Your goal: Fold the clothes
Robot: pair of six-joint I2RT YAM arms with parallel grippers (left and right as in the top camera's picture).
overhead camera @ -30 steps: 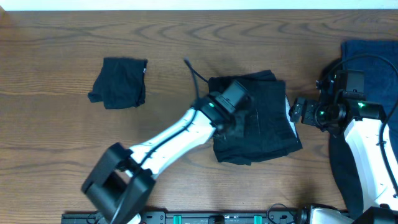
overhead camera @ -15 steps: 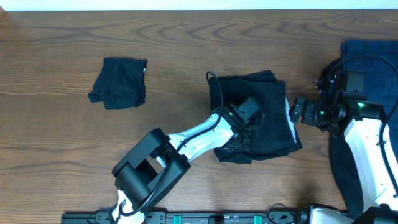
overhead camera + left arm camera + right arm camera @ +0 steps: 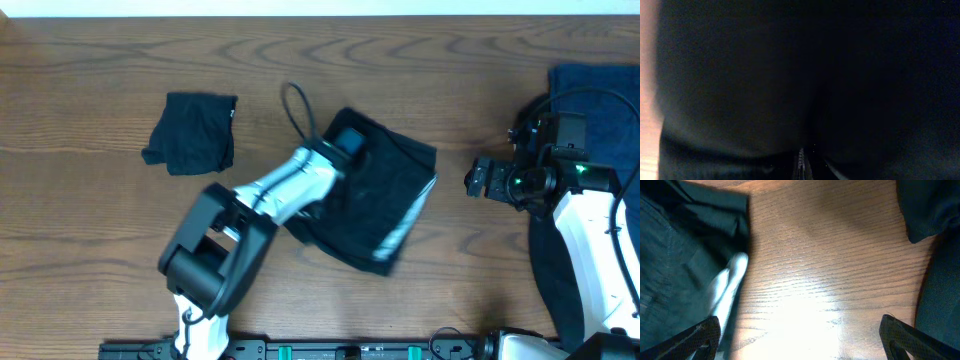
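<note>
A large black garment with a pale edge lay skewed near the middle of the brown wooden bench. The left hand sat on its far-left part, and dark cloth filled that wrist view, with the fingers nearly closed. The right hand hovered with fingers apart, just right of the garment. A small folded black cloth lay towards the far-left corner.
</note>
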